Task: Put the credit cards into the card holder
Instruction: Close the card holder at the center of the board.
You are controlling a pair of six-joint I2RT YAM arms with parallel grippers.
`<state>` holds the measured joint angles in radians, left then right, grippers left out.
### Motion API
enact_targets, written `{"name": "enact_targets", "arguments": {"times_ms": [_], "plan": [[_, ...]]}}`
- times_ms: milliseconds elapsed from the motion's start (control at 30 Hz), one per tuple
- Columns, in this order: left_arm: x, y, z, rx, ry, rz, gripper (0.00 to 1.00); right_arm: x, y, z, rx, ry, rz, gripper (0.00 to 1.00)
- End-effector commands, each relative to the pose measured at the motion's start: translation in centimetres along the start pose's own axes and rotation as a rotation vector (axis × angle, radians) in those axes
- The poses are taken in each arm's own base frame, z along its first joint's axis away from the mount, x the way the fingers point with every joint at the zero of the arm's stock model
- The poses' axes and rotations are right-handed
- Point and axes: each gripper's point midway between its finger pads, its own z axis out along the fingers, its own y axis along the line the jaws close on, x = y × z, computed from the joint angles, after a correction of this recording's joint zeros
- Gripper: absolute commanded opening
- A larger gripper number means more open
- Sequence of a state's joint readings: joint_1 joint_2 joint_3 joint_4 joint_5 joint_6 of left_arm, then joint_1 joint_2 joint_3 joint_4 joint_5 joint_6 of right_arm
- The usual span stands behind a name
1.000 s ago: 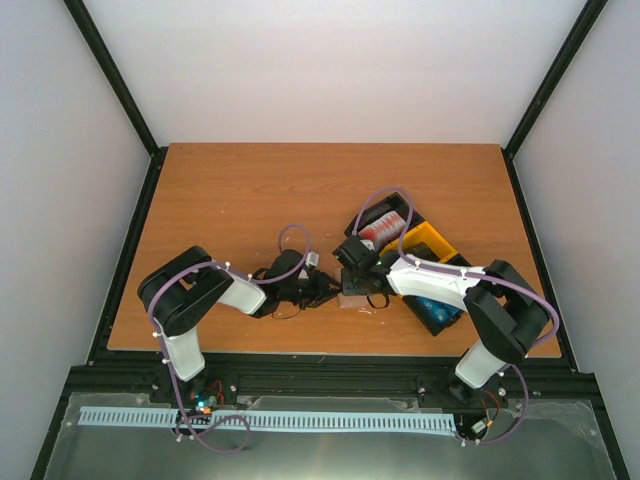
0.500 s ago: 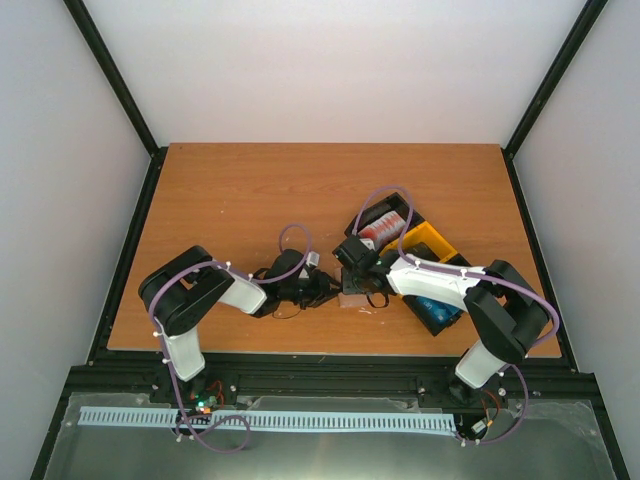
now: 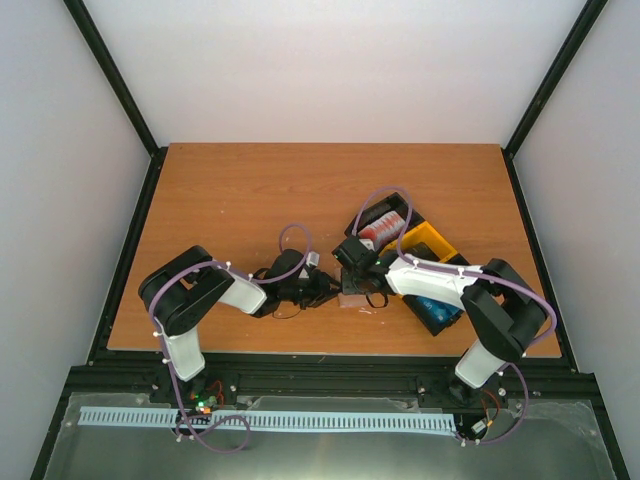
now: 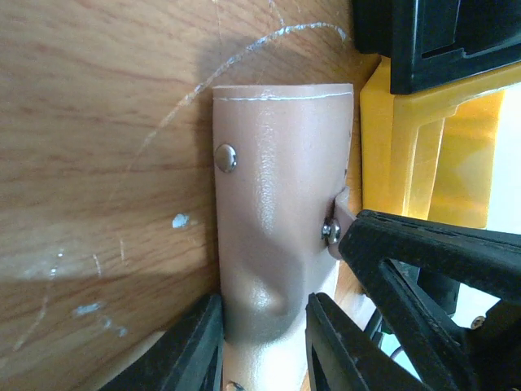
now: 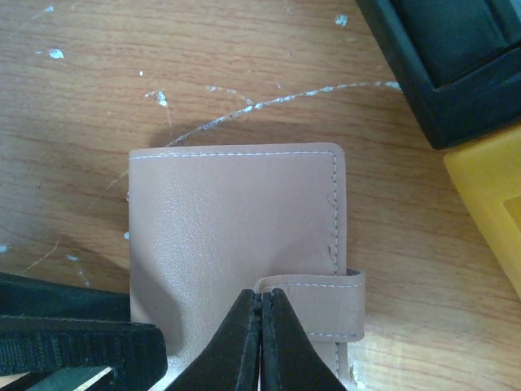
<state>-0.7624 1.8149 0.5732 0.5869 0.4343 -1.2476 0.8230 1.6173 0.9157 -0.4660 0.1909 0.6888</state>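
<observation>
We see a wooden table (image 3: 250, 200) with a brown grain, its surface marked by pale scratches (image 5: 277, 99) and small white flecks. On its right near part sits a black tray (image 3: 436, 238) with a yellow middle compartment, set at an angle to the table's edges. White walls (image 3: 340, 70) framed by black bars (image 3: 110, 75) close the table in, and a white slotted strip (image 3: 270, 420) runs along a grey ledge below the near edge.
</observation>
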Motion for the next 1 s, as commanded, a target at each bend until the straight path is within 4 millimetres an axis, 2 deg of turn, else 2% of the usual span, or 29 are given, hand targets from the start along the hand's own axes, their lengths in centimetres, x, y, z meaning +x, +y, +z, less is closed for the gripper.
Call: {"name": "enact_targets", "arguments": {"times_ms": [0, 467, 967], "plan": [[3.9, 12.6, -1.6, -0.438, 0.058, -0.14, 0.32, 0.1, 0.4, 0.5, -0.018, 0.018, 0.01, 0.03], [3.9, 12.7, -1.6, -0.439, 0.062, -0.138, 0.32, 0.7, 0.4, 1.6, -0.009, 0.043, 0.01, 0.03], [3.9, 12.9, -1.6, -0.446, 0.059, -0.141, 0.32, 4.3, -0.5, 3.1, 0.045, 0.221, 0.025, 0.03]]}}
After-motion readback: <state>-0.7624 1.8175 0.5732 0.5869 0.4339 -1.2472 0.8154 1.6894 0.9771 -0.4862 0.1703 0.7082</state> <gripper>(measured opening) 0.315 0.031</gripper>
